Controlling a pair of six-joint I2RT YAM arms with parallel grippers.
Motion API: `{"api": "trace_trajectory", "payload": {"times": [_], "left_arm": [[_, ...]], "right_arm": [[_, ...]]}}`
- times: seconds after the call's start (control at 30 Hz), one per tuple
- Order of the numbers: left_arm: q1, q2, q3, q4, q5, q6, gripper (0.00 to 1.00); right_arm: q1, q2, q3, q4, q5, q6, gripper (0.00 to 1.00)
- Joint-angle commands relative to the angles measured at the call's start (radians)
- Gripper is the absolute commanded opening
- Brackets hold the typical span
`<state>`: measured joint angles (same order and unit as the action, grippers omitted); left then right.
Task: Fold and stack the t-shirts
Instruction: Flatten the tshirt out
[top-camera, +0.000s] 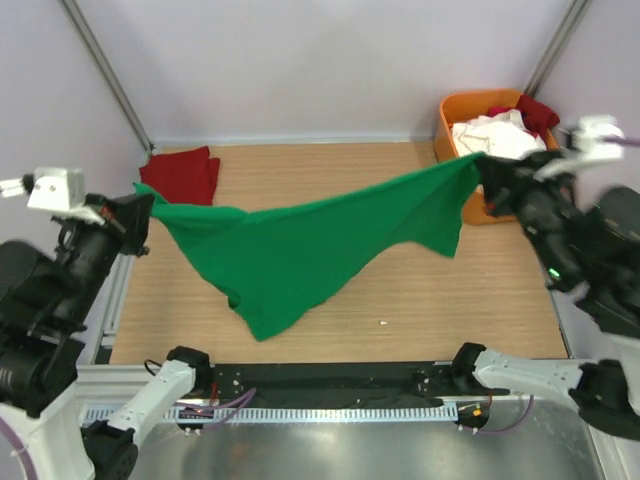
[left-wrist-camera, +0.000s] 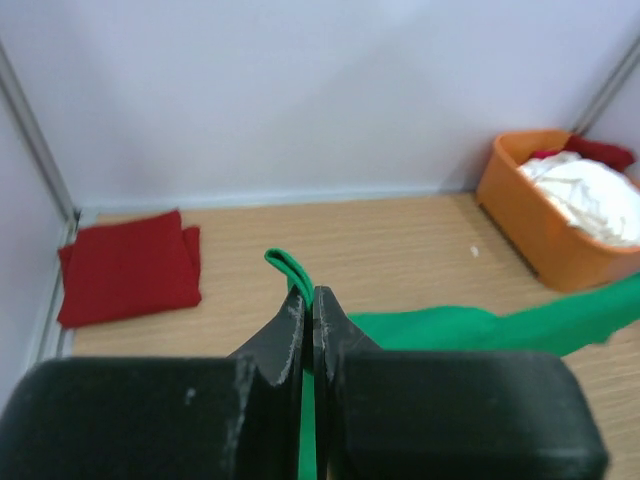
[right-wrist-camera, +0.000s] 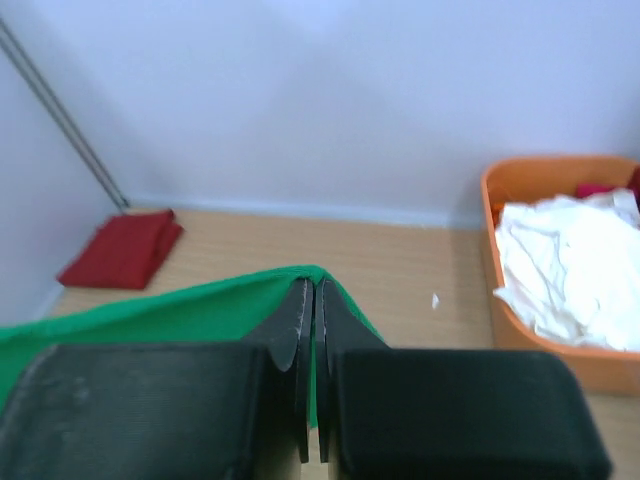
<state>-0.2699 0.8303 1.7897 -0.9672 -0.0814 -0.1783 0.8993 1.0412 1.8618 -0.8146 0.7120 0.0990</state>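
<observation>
A bright green t-shirt (top-camera: 300, 250) hangs stretched in the air between both arms, its middle sagging toward the table. My left gripper (top-camera: 143, 200) is shut on its left corner; in the left wrist view the green hem (left-wrist-camera: 285, 268) sticks out past the closed left gripper (left-wrist-camera: 308, 300). My right gripper (top-camera: 487, 168) is shut on the right corner, and the cloth (right-wrist-camera: 200, 305) drapes over the closed right gripper (right-wrist-camera: 309, 290). A folded dark red t-shirt (top-camera: 184, 175) lies at the back left. White and red t-shirts (top-camera: 500, 132) fill the bin.
An orange plastic bin (top-camera: 450, 130) stands at the back right corner, close behind the right gripper. Metal frame posts (top-camera: 105, 75) rise at both back corners. The wooden table (top-camera: 420, 310) ends at a black rail near the arm bases.
</observation>
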Motion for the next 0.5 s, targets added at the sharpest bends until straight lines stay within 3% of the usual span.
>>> {"api": "trace_trajectory", "payload": {"times": [0.0,0.1,0.27,0.4,0.47], "left_arm": [[0.001,-0.097,-0.021,0.151,0.129,0.037,0.00],[0.001,-0.152,-0.059,0.214,0.141,0.026,0.00],[0.001,-0.128,-0.030,0.268,0.126,0.040,0.00],[0.001,-0.038,-0.003,0.303,0.056,0.075,0.00],[0.001,0.021,0.013,0.326,0.019,0.073,0.00]], "right_arm": [[-0.005,-0.235,-0.143,0.243,-0.170,-0.120,0.01],[-0.005,-0.289,-0.202,0.284,-0.201,-0.162,0.01],[-0.007,-0.233,-0.110,0.250,-0.140,-0.205,0.01],[-0.007,-0.087,-0.069,0.255,0.058,-0.272,0.01],[-0.007,0.048,-0.046,0.255,0.251,-0.297,0.01]]}}
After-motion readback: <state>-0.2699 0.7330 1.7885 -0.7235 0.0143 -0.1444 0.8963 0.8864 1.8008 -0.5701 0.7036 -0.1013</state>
